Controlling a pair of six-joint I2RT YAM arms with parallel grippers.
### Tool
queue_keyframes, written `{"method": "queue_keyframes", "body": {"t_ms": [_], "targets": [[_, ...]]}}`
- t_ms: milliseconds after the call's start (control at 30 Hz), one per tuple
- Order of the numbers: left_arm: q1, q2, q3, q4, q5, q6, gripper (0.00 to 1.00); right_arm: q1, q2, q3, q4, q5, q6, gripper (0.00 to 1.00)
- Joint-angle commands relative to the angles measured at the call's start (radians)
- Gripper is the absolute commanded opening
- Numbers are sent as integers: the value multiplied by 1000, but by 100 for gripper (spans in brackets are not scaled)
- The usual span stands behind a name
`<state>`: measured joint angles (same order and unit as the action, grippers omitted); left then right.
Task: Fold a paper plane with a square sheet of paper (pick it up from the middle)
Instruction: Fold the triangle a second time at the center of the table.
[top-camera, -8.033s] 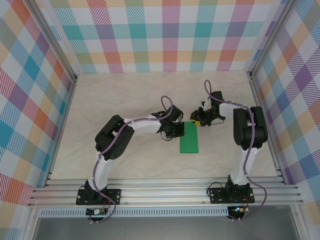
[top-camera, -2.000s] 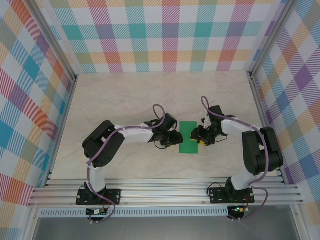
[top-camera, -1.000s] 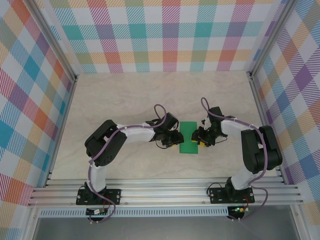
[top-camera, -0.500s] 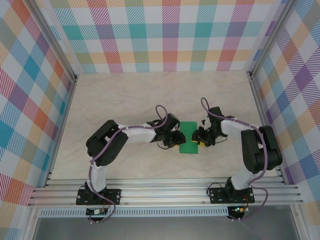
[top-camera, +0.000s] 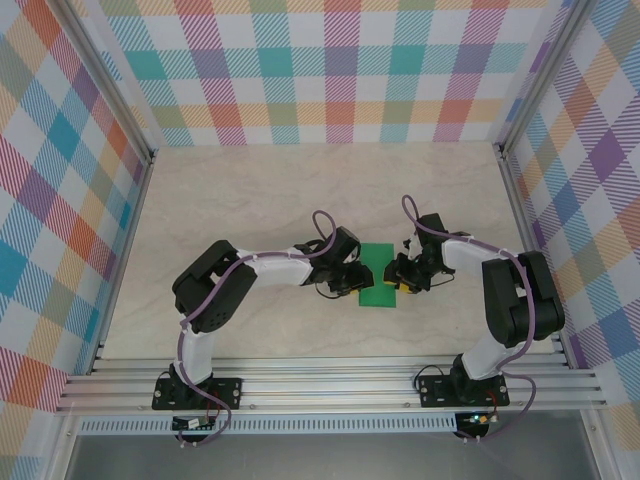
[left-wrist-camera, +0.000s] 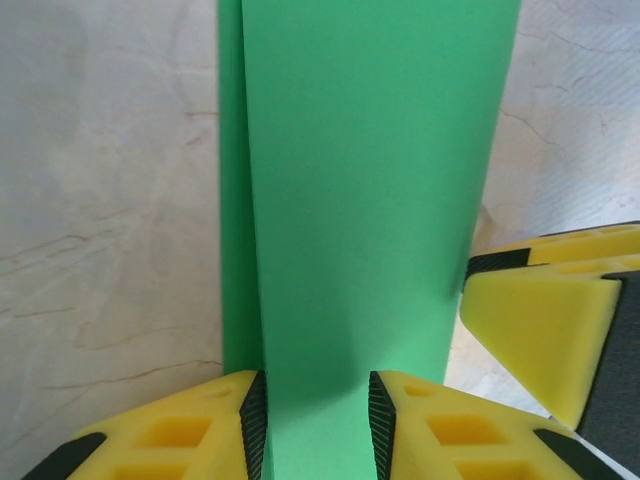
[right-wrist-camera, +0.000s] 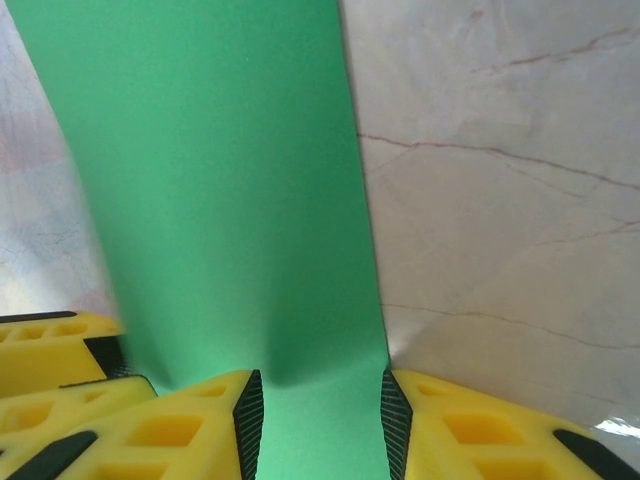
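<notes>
Centre frame, pick-up step: left gripper (top-camera: 356, 280) and right gripper (top-camera: 397, 279), both part-open, straddle the half-folded square sheet of paper (top-camera: 377, 262); next, presumably, pinch its middle and lift.

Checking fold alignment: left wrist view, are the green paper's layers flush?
No: a narrow strip of one layer sticks out past the other along the left edge of the folded green paper.

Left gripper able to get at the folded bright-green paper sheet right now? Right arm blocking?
Probably yes: the left gripper sits at one edge of the folded bright-green paper sheet, jaws apart; the right gripper is at the opposite edge, not between.
</notes>
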<state>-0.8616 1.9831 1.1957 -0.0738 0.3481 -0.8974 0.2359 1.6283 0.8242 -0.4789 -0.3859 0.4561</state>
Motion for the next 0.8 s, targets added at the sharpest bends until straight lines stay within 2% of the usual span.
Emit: {"method": "queue_keyframes", "body": {"t_ms": [0,233,433,567,767], "targets": [[-20,-6,-3,10,19,-5,34,-1,-2,-9,1,-6,4,39],[-19,-16,-10,10,8,-5,34,0,-5,-5,-4,-5,3,39],[-20,-15,-1,27,3,-8,28,0,-18,-2,-10,-6,-2,40],[-15,-10,14,34,-5,-12,24,0,-54,-3,-16,0,-13,42],[9,-10,30,29,-10,-15,24,-1,-135,-15,-56,54,-33,46]]}}
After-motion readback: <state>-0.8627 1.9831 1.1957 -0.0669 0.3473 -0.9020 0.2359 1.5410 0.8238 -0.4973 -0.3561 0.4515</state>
